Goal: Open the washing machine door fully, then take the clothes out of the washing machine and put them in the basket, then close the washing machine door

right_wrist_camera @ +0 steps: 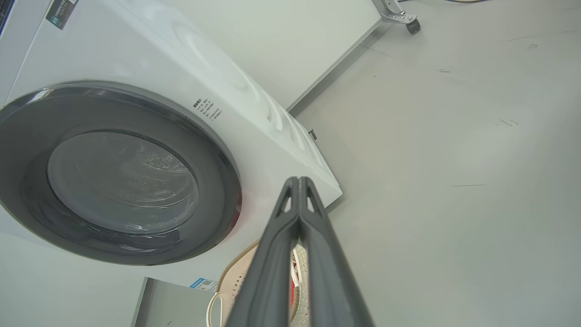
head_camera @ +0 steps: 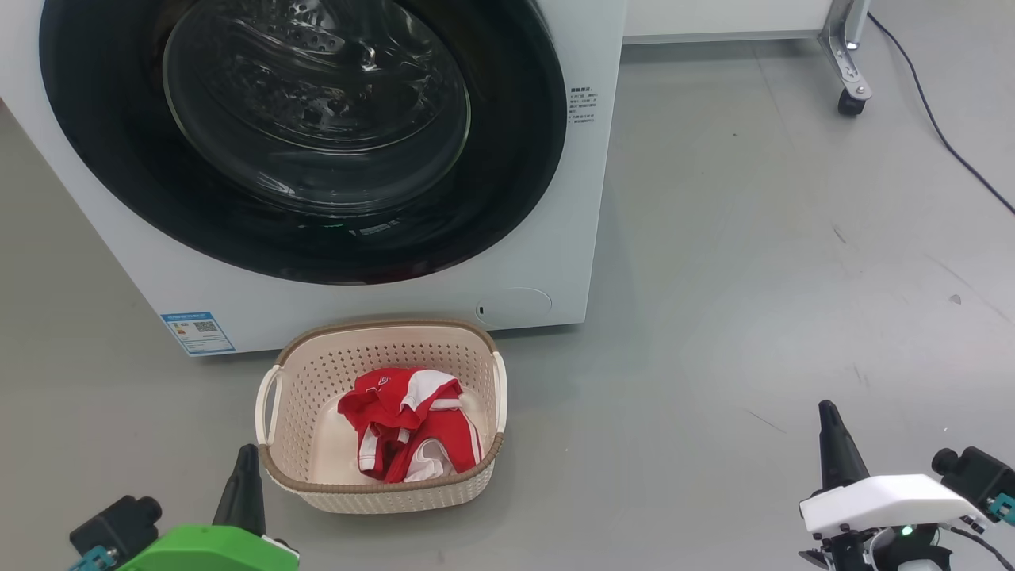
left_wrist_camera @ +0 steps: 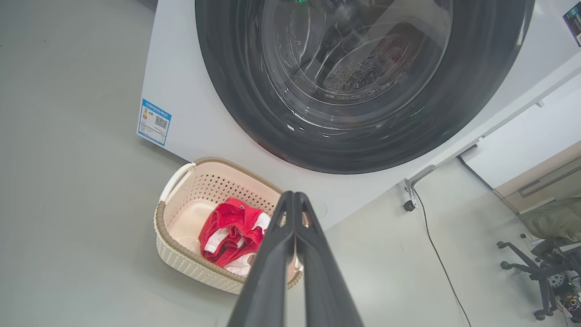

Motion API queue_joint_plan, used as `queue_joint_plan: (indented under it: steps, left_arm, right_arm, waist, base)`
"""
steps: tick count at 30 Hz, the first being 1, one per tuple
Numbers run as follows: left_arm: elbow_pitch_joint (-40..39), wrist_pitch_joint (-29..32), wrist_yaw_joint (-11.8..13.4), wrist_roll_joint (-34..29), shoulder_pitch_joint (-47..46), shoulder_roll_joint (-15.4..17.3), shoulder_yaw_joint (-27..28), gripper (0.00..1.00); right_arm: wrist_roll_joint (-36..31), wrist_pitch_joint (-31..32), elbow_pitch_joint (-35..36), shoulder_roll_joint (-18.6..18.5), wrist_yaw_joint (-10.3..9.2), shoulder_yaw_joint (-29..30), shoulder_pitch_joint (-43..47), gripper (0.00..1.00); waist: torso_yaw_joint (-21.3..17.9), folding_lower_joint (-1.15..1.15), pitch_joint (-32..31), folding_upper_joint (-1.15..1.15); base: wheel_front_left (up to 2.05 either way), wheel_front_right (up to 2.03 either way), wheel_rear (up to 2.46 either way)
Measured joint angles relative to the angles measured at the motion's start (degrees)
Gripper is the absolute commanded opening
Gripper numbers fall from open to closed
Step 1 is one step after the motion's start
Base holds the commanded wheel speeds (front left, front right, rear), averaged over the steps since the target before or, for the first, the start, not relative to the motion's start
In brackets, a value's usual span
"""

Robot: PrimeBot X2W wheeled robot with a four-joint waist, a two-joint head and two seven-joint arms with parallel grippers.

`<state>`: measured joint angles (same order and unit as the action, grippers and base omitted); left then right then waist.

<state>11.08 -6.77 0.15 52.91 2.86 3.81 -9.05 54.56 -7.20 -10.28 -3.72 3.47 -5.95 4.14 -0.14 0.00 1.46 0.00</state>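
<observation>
The white washing machine (head_camera: 396, 293) stands ahead with its black-rimmed washing machine door (head_camera: 507, 159) shut flat against the front, the glass bowl (head_camera: 317, 103) showing the steel drum behind. On the floor in front sits the cream basket (head_camera: 381, 333) holding the red clothes (head_camera: 408, 432) with white stripes. My left gripper (head_camera: 247, 450) is shut and empty at the basket's near left corner. Far off at the lower right, my right gripper (head_camera: 827, 408) is shut and empty over bare floor. In the wrist views the left gripper (left_wrist_camera: 294, 195) and right gripper (right_wrist_camera: 298, 180) show closed fingers.
Grey floor (head_camera: 753, 277) spreads to the right of the machine. A wheeled metal leg (head_camera: 850, 87) and a dark cable (head_camera: 936, 119) lie at the back right. An office chair (left_wrist_camera: 540, 268) stands far right in the left wrist view.
</observation>
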Motion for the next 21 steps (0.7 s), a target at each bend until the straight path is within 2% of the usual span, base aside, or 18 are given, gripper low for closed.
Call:
queue_joint_plan:
  steps: [21]
  left_arm:
    - [1.48, 3.80, -2.67, 16.79, -1.94, 0.37, 3.60, 0.00]
  right_arm:
    - [16.15, 3.90, -1.74, -0.58, 1.18, 3.42, -2.68, 0.00]
  waist:
    - [0.05, 0.00, -0.50, 0.00]
  base:
    - [0.00, 0.00, 0.00]
